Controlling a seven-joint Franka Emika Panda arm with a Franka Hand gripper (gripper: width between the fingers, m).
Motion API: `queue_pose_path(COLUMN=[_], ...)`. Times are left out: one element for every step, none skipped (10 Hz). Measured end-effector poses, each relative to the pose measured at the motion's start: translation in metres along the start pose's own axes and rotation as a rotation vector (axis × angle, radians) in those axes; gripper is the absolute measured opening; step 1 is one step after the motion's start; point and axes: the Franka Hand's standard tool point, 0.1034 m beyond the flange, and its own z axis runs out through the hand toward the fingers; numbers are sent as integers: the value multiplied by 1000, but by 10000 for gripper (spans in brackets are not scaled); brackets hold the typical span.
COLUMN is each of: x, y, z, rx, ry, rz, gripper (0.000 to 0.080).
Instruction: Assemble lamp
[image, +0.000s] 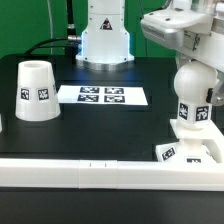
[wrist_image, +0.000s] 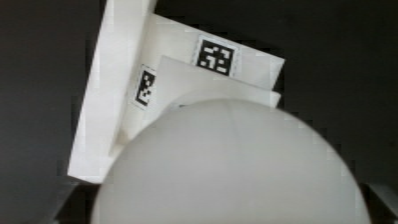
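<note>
**Exterior view:** The arm's tool (image: 186, 50) hung directly over the bulb (image: 191, 92). The bulb stood upright on the flat base (image: 192, 150) at the exterior view's right, near the front edge of the counter (image: 110, 125). The shade (image: 35, 90) sat mouth-down, well apart at the left, with the marker board (image: 101, 96) between them. The jaws were clamped on the ball head.

**Wrist view:** The bulb's rounded head (wrist_image: 214, 165) filled much of the frame, with the tagged base (wrist_image: 169, 75) beneath it. The fingers showed at the bottom corners.

The bulb looked light, rigid and smooth. Its round head would likely slip, so a squeeze across its widest part, or on the straighter neck below, seemed the safer hold.
</note>
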Motion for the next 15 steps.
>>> queue_pose_path(x=[0, 0, -1, -1, -1, -2, -2, -1, 0, 1, 1, 2, 3, 4, 5], y=[0, 0, 0, 0, -1, -1, -1, -1, -1, 0, 0, -3, -6, -6, -8], z=[0, 0, 0, 0, 0, 1, 1, 1, 1, 1, 1, 1, 2, 2, 2], rx=[0, 0, 0, 0, 3, 8, 8, 8, 8, 9, 14, 44, 78, 96, 118], ry=[0, 0, 0, 0, 4, 5, 5, 8, 8, 10, 12, 8, 13, 18, 22], rz=[1, 8, 31, 32, 85, 216, 307, 421, 541, 634, 761, 869, 1026, 1158, 1279], gripper=[576, 576, 576, 576, 576, 576, 577, 577, 577, 577, 577, 577, 577, 577, 577])
